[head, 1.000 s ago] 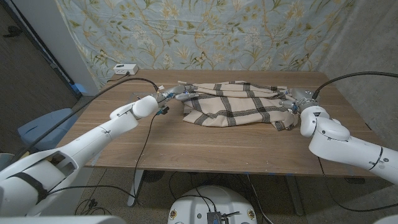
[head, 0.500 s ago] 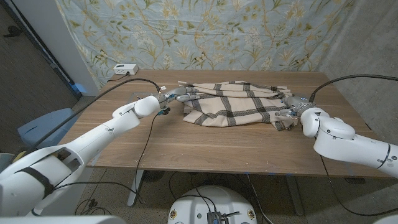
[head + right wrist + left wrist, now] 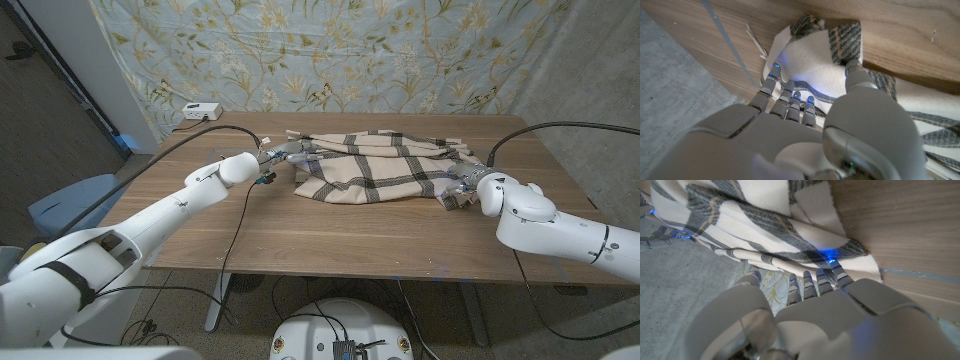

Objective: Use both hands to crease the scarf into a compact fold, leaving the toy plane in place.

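The scarf point(image 3: 378, 167) runs lengthwise across mid-frame; the left hand point(image 3: 283, 154) touches its left end, the right hand point(image 3: 468, 184) its right. Neither grasps it.

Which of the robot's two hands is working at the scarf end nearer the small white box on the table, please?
The left hand, at the scarf's left end; the white box sits at that far-left corner. The right hand is at the opposite end.
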